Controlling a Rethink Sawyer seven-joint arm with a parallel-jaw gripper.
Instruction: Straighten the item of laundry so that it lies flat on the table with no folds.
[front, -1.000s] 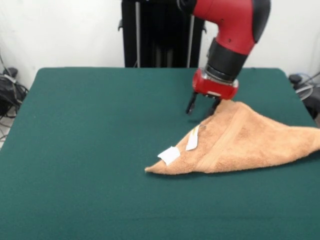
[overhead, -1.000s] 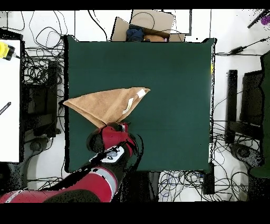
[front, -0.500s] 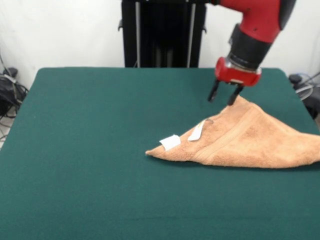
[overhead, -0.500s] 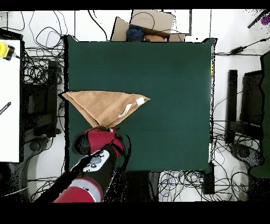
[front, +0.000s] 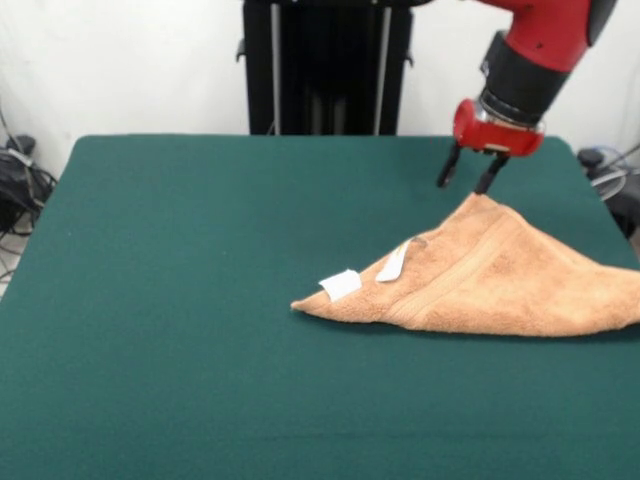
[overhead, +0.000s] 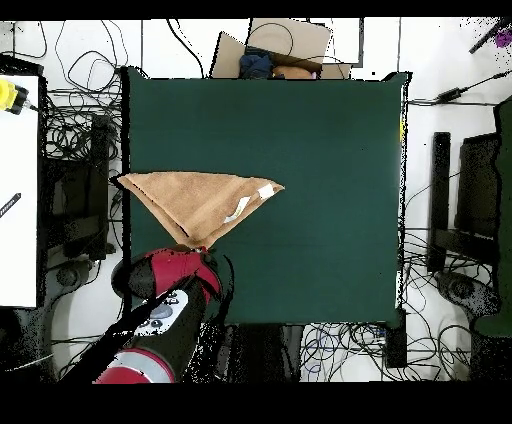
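Observation:
The orange-tan towel (front: 490, 282) lies on the green table (front: 200, 300) at the right, folded into a triangle. Its two white tags (front: 340, 284) sit near the left tip. Its right corner runs past the picture's right edge. In the overhead view the towel (overhead: 195, 200) lies at the table's left side, one corner at the left edge. My gripper (front: 468, 180) hangs open and empty just above the towel's far corner, clear of the cloth. In the overhead view the red arm (overhead: 165, 290) covers the gripper.
The robot's black pedestal (front: 325, 65) stands behind the table's far edge. Cables and equipment (overhead: 75, 150) lie on the floor around the table. A cardboard box (overhead: 275, 48) sits beyond one table edge in the overhead view.
My gripper has let go of the towel's far corner and risen up and to the right. The towel turned a little, then settled and lies still.

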